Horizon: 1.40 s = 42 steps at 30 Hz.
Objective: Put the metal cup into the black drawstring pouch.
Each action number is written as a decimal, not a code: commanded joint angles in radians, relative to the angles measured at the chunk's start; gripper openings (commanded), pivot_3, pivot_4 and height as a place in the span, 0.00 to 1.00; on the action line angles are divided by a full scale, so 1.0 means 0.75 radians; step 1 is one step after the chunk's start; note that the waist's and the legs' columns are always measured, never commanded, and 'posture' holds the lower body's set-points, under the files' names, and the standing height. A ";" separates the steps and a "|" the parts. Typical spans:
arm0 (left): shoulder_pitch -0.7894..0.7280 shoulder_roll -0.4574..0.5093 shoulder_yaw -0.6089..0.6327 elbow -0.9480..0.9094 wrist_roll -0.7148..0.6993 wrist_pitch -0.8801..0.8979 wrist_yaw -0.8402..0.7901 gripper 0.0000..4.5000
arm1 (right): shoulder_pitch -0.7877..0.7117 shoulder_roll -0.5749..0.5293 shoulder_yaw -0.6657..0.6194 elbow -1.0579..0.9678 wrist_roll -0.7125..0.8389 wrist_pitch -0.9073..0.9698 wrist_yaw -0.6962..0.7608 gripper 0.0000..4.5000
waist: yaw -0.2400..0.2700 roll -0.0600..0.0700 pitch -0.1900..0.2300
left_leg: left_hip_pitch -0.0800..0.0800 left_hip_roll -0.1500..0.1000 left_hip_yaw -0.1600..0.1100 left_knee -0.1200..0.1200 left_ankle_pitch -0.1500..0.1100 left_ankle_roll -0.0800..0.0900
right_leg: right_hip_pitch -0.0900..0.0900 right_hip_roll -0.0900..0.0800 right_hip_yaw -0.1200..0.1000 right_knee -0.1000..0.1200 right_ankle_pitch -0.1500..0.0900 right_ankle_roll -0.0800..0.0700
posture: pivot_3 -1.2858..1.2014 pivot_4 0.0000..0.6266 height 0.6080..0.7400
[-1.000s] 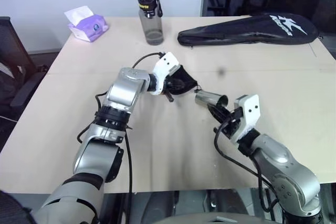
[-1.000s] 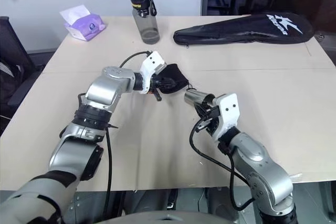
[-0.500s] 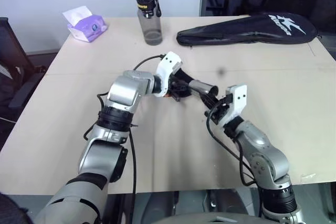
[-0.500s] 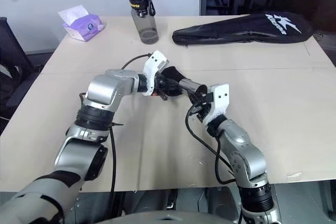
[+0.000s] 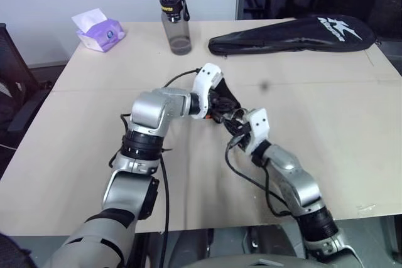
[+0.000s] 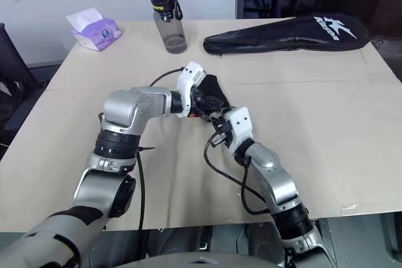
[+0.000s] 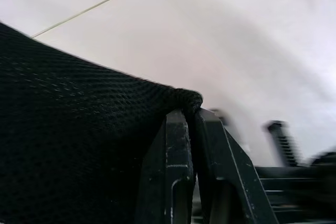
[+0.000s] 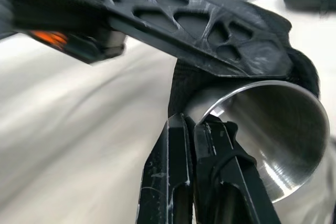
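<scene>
My left gripper (image 7: pixel 188 116) is shut on the edge of the black drawstring pouch (image 7: pixel 73 129) and holds it up over the middle of the table (image 5: pixel 345 111). My right gripper (image 8: pixel 191 124) is shut on the rim of the metal cup (image 8: pixel 273 129), one finger inside and one outside. The cup lies on its side with its open mouth facing the right wrist camera. Its far end is against the black pouch fabric (image 8: pixel 184 85), under the left gripper's fingers (image 8: pixel 199 30). From the head views the two grippers meet at the pouch (image 5: pixel 227 96), and the cup is mostly hidden between them.
At the back of the table stand a grey bottle with a black cap (image 5: pixel 171 20) and a purple tissue pack (image 5: pixel 97 29). A long black racket case (image 5: pixel 292 32) lies at the back right. A dark chair (image 5: pixel 12 73) is off the table's left edge.
My right gripper has carried the cup forward and to the left, up to the pouch. My left gripper has rolled and moved to the right with the pouch.
</scene>
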 commanded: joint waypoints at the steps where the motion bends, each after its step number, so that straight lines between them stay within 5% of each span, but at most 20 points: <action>1: -0.028 0.010 0.040 -0.088 -0.098 0.075 -0.016 0.04 | -0.062 0.103 -0.096 0.064 0.093 -0.110 0.014 0.00 | 0.000 0.000 0.000 | 0.000 0.000 0.000 0.000 0.000 0.000 | 0.000 0.000 0.000 0.000 0.000 0.000 | 0.52 0.24 1.00; 3: -0.026 0.014 0.065 -0.109 -0.136 0.106 -0.014 0.04 | -0.095 0.143 -0.133 0.126 0.119 -0.109 0.027 0.00 | 0.000 0.000 0.000 | 0.000 0.000 0.000 -0.001 0.000 0.000 | 0.000 0.000 0.001 0.000 0.000 0.000 | 0.52 0.24 1.00; 10: -0.038 -0.014 0.112 -0.135 -0.224 0.138 0.025 0.04 | -0.274 -0.015 0.146 0.334 -0.303 -0.293 0.113 0.00 | -0.001 0.000 0.000 | 0.000 -0.001 0.001 -0.002 0.001 -0.001 | -0.001 -0.001 0.001 -0.001 0.000 0.000 | 0.52 0.24 1.00; 17: -0.001 0.027 0.116 -0.100 -0.203 0.037 0.082 0.04 | -0.296 -0.065 0.095 0.326 -0.280 -0.248 0.219 0.00 | -0.002 0.000 0.000 | 0.001 0.000 0.000 -0.004 0.002 -0.004 | -0.001 -0.001 0.002 -0.001 0.000 0.000 | 0.52 0.24 1.00; 20: 0.033 0.086 0.064 -0.059 -0.141 -0.082 0.078 0.00 | -0.200 -0.122 0.031 0.125 -0.219 -0.144 0.253 0.16 | 0.000 0.000 0.000 | 0.001 -0.001 0.000 -0.004 0.002 -0.004 | -0.001 -0.001 0.003 -0.001 0.000 0.000 | 0.52 0.24 1.00; 24: 0.052 0.138 0.040 -0.019 -0.111 -0.185 0.062 0.00 | -0.063 -0.194 -0.079 -0.321 -0.044 0.174 0.283 0.55 | 0.008 0.000 0.000 | -0.001 -0.001 -0.001 -0.005 0.002 -0.004 | -0.002 -0.002 0.002 -0.003 0.000 0.000 | 0.52 0.24 1.00; 27: 0.043 0.164 0.032 -0.004 -0.097 -0.243 0.041 0.00 | 0.011 -0.275 -0.147 -0.555 0.070 0.337 0.320 0.55 | 0.012 0.000 0.001 | -0.002 -0.002 -0.002 -0.005 0.002 -0.004 | -0.004 -0.003 0.001 -0.003 0.000 0.000 | 0.52 0.24 1.00; 30: 0.010 0.191 0.043 -0.005 -0.101 -0.264 0.020 0.00 | 0.055 -0.365 -0.150 -0.603 0.044 0.379 0.328 0.69 | 0.011 0.000 0.000 | -0.002 -0.002 -0.002 -0.005 0.002 -0.003 | -0.003 -0.002 0.001 -0.003 0.000 0.000 | 0.52 0.24 1.00; 33: -0.003 0.216 0.036 -0.026 -0.109 -0.264 -0.002 0.00 | 0.025 -0.365 -0.113 -0.487 -0.068 0.348 0.229 0.99 | 0.007 0.000 0.000 | -0.002 -0.002 -0.001 -0.005 0.002 -0.003 | -0.003 -0.002 0.000 -0.002 0.000 0.000 | 0.52 0.24 1.00; 36: 0.017 0.260 -0.010 -0.075 -0.099 -0.313 -0.062 0.00 | -0.024 -0.351 -0.069 -0.298 -0.182 0.279 0.158 0.99 | 0.002 0.000 0.000 | 0.000 -0.002 0.000 -0.005 0.002 -0.003 | -0.003 -0.001 0.002 -0.001 0.000 0.000 | 0.52 0.24 1.00; 42: 0.159 0.356 -0.206 -0.338 0.033 -0.554 -0.126 0.47 | 0.011 -0.361 -0.084 -0.243 -0.203 0.224 0.169 1.00 | 0.007 0.000 0.001 | -0.003 -0.002 0.000 -0.006 0.002 -0.003 | -0.004 -0.002 0.003 -0.005 0.000 0.000 | 0.52 0.24 1.00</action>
